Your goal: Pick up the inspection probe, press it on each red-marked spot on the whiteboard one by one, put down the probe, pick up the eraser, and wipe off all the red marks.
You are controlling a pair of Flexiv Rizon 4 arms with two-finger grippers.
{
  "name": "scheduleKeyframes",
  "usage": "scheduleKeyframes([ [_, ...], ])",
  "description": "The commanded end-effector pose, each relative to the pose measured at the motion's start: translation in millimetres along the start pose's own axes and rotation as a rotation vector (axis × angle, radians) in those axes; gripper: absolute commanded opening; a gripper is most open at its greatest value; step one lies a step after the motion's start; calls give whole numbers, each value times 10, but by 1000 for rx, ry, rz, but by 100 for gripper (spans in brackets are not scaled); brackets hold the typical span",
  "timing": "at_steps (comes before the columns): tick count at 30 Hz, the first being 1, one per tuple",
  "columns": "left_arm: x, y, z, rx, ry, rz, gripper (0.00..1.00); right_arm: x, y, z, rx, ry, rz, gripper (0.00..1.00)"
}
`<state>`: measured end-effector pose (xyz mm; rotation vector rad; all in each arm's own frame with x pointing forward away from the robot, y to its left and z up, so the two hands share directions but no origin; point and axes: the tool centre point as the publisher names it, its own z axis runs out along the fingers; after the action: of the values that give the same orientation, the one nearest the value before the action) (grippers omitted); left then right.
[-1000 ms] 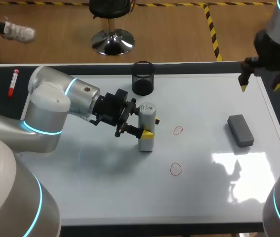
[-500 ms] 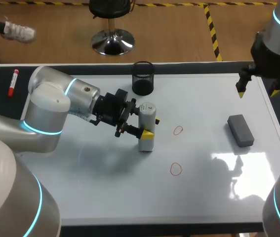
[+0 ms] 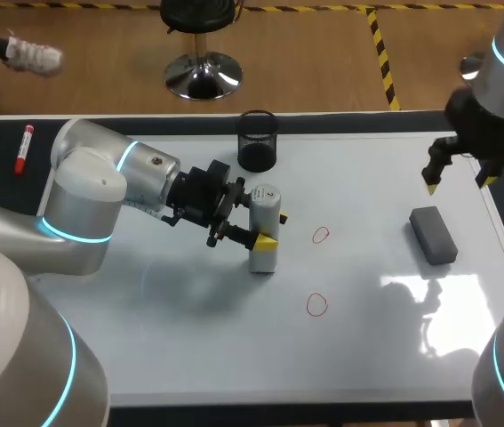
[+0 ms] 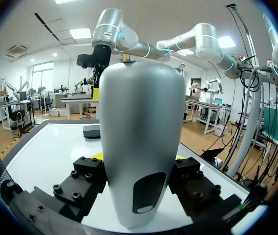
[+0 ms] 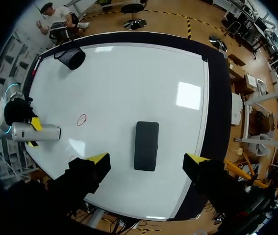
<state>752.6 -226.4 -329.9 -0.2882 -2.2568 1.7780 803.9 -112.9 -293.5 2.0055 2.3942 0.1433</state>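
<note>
The white inspection probe (image 3: 265, 229) stands upright on the whiteboard (image 3: 367, 347), left of two red circles (image 3: 321, 235) (image 3: 316, 304). My left gripper (image 3: 274, 229) is shut on it from both sides. In the left wrist view the probe (image 4: 141, 147) fills the space between the fingers. The dark grey eraser (image 3: 434, 235) lies flat near the board's right edge. My right gripper (image 3: 459, 181) hangs open above and just behind it. In the right wrist view the eraser (image 5: 146, 145) lies below the spread yellow tips of the right gripper (image 5: 147, 159), and one red circle (image 5: 82, 119) shows beside the probe (image 5: 38, 132).
A black mesh cup (image 3: 257, 140) stands at the board's back edge, behind the probe. A red marker pen (image 3: 24, 148) lies on the table at the far left, off the board. The dark table border (image 3: 500, 222) runs just right of the eraser.
My right gripper has come forward and down toward the eraser, staying open. The left arm and the probe have not moved.
</note>
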Motion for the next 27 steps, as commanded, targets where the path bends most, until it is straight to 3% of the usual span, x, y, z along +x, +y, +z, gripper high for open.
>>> scheduleKeyframes([
  [1,18,92,24,2,0,-1,0,4,-34,137,-2,-5,-13,100],
  [27,18,92,24,2,0,-1,0,136,-239,631,45,2,-99,100],
])
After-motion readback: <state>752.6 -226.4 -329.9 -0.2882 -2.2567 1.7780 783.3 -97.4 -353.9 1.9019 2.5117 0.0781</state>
